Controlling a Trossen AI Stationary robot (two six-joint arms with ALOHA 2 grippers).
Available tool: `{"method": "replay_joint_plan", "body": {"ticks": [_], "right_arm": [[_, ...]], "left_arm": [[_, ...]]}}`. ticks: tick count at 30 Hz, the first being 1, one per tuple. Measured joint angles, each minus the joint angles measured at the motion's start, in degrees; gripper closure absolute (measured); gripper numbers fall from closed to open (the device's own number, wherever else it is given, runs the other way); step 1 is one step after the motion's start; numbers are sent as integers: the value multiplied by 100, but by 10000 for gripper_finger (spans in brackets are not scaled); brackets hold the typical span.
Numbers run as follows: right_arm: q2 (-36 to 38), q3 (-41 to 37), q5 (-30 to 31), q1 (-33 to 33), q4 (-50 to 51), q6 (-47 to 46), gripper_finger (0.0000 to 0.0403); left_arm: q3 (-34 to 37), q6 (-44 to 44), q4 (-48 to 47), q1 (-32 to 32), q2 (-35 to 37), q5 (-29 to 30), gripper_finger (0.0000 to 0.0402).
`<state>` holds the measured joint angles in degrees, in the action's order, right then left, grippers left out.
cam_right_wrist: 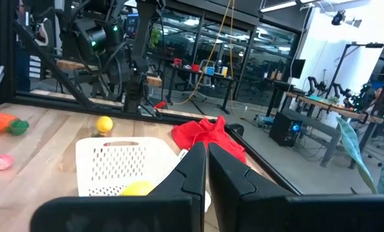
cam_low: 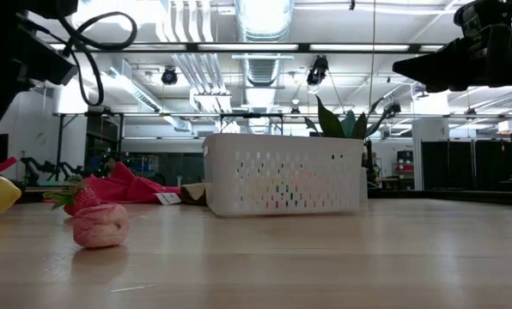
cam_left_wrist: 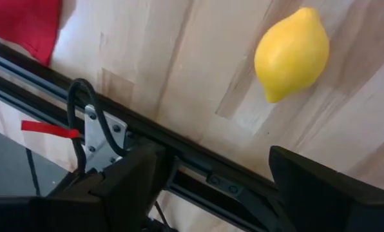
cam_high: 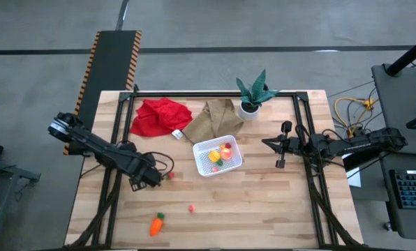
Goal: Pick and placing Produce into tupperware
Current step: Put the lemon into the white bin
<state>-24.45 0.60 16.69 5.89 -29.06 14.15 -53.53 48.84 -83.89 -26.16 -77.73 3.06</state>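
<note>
Our left gripper (cam_left_wrist: 214, 187) hangs with jaws wide open near the worktop's left edge, just short of the lemon (cam_left_wrist: 291, 53) — the piece we judge is next. We should settle the fingers squarely around its middle before closing. The tupperware (cam_high: 218, 155) sits mid-worktop, already holding some produce; a carrot (cam_high: 156, 224) lies by the near edge. Our right gripper (cam_high: 280, 145) waits shut — right side.

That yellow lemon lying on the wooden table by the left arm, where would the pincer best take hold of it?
Probably across the plump middle of the smooth yellow toy lemon, coming straight down from above. It lies on its side on the wooden table, apart from other things, and its ends taper to points that would likely slip. The left pincer hangs open beside it.
</note>
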Motion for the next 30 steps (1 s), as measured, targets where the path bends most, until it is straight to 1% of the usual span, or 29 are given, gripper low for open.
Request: {"method": "replay_joint_plan", "body": {"ticks": [6, 10, 16, 24, 30], "right_arm": [[-1, 0, 0, 0, 2, 0, 394], [0, 0, 0, 0, 2, -20, 394], [0, 0, 0, 0, 12, -20, 394], [0, 0, 0, 0, 190, -68, 394], [-2, 0, 0, 0, 237, -153, 394]], "left_arm": [[-70, -68, 213, 8, -16, -75, 109], [-158, -428, 363, 8, -12, -91, 109], [-130, -1193, 1159, -10, -2, -106, 109], [-4, -1149, 1291, -10, -17, 22, 109], [66, -1015, 1648, -8, -143, 52, 109]]}}
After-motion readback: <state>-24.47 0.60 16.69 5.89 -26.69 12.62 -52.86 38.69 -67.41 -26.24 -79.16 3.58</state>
